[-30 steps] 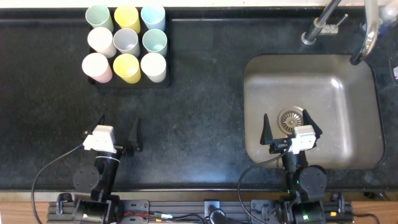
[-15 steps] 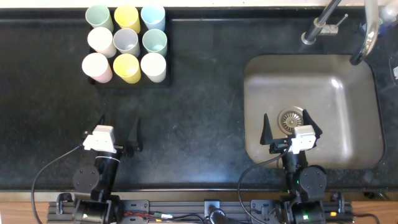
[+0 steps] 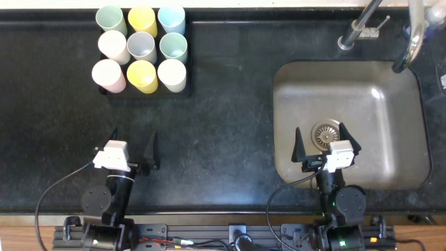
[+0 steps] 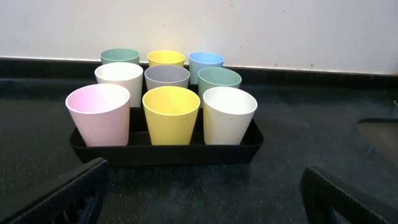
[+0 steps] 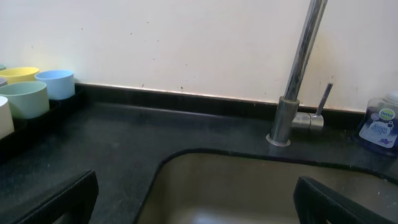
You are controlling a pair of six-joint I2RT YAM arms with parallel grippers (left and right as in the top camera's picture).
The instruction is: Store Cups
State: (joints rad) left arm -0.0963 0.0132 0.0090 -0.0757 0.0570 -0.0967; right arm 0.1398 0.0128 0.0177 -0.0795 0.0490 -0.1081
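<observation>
Several pastel cups stand upright in a black tray (image 3: 187, 89) at the counter's back left, three rows deep. The pink cup (image 4: 99, 114), yellow cup (image 4: 171, 114) and white cup (image 4: 229, 114) form the row nearest the arms. My left gripper (image 3: 133, 148) is open near the front of the counter, well short of the tray, with nothing between its fingers (image 4: 68, 196). My right gripper (image 3: 320, 138) is open over the sink (image 3: 390, 87), close to the drain (image 3: 326, 132), also holding nothing.
A steel faucet (image 5: 297, 68) rises behind the sink, with a blue soap bottle (image 5: 380, 124) beside it. Black counter (image 3: 223, 132) stretches between the tray and the sink. A pale wall (image 4: 249, 25) backs the counter.
</observation>
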